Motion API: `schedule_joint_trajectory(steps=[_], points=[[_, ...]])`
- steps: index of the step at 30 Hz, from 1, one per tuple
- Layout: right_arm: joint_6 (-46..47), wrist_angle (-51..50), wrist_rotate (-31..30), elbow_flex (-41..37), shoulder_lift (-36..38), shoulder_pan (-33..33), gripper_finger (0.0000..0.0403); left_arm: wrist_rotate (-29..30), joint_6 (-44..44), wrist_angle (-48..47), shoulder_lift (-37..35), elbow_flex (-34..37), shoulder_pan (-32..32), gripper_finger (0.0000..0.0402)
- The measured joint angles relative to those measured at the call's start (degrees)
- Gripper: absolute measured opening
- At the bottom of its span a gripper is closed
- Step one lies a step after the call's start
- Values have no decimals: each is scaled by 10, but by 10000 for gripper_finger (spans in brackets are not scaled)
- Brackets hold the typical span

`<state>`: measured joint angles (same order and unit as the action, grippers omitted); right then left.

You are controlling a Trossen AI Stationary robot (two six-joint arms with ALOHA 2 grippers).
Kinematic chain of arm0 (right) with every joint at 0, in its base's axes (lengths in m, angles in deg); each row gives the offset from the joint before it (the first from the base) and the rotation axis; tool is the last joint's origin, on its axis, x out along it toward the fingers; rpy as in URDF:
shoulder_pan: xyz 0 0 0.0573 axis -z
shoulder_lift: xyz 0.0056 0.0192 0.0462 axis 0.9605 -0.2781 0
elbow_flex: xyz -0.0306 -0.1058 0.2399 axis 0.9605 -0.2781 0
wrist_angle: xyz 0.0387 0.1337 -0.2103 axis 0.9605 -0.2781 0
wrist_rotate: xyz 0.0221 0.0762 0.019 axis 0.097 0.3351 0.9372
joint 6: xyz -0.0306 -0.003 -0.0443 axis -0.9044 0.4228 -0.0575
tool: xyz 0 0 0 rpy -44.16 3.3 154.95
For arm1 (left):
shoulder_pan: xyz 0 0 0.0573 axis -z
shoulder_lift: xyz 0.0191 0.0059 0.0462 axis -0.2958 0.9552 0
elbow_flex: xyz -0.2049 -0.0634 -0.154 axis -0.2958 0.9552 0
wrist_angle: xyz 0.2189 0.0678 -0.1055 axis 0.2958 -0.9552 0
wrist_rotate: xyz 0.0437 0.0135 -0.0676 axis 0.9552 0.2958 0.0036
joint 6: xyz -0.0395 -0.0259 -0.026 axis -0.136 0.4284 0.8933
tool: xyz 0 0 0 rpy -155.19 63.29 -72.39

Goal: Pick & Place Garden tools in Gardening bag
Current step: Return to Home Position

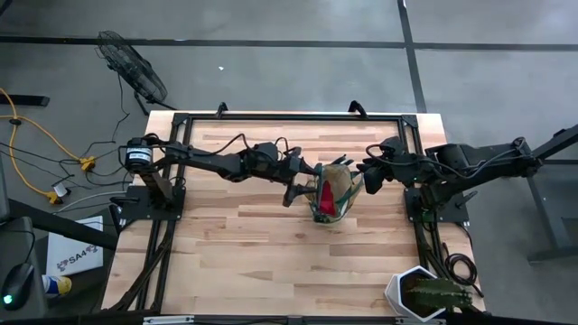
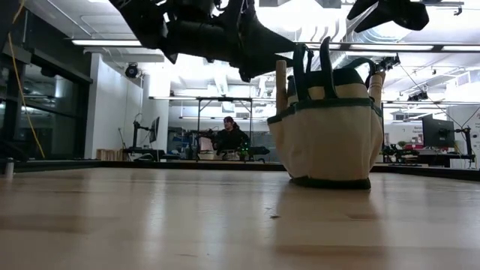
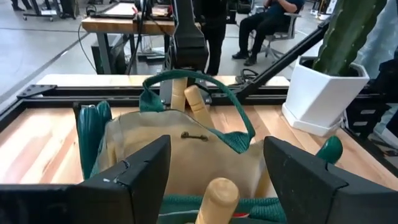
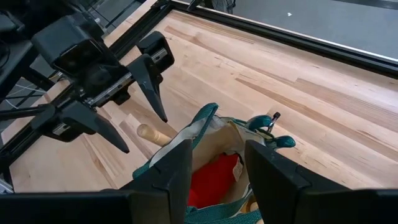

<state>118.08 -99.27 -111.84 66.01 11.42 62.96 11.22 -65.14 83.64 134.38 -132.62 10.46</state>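
Observation:
The tan gardening bag (image 1: 332, 191) with green trim stands upright on its base at mid-table. Wooden handles (image 2: 281, 79) and teal shear handles (image 2: 325, 64) stick up out of it, and a red fabric piece (image 4: 214, 180) lies inside. My left gripper (image 1: 302, 185) is open at the bag's left side. Its fingers stand on either side of a wooden handle (image 3: 217, 194) in a side pocket without touching it. My right gripper (image 1: 363, 178) is open just above the bag's right rim (image 4: 205, 121) and holds nothing.
A spiky green plant in a white hexagonal pot (image 1: 424, 293) stands at the table's near right corner. A black metal frame (image 1: 172, 162) borders the tabletop. People sit in the room beyond the table (image 2: 229, 135). Bare wood lies near the bag.

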Motion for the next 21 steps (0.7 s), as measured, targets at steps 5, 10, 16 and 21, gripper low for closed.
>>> schedule_joint_trajectory(steps=[5,10,16,21], points=[[0,0,0,0,0,0,140,16,-1,8,-25,1,0,243],[1,0,0,0,0,0,140,26,-2,-31,-57,1,0,173],[1,-1,-1,0,0,0,140,1,-2,-101,-68,1,0,18],[1,-1,-2,0,0,0,140,-3,-3,-115,-69,0,0,2]])
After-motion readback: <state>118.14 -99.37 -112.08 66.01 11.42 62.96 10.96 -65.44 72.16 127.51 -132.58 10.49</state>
